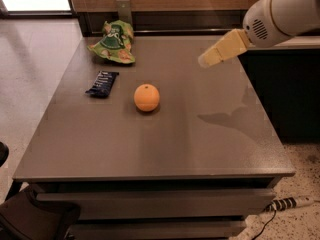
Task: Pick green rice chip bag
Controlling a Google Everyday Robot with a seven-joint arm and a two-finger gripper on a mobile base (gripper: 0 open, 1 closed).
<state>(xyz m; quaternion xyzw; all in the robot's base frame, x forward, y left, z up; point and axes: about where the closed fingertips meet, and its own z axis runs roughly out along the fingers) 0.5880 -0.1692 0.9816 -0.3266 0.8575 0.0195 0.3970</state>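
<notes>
1. Underneath everything, grey table (210, 149).
2. Above its far right part, gripper (209, 58); open or closed, cannot tell.
3. At its far left corner, green rice chip bag (114, 43).
4. Near middle, orange (147, 97).
5. Left of that, dark-blue bar wrapper (102, 83).

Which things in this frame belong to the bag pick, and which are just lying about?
Belongs to the job:
- green rice chip bag, far left on the table
- gripper, in the air over the table's right side, apart from the bag

Just lying about:
- dark-blue bar wrapper, on the table
- orange, on the table
- power strip, on the floor
</notes>
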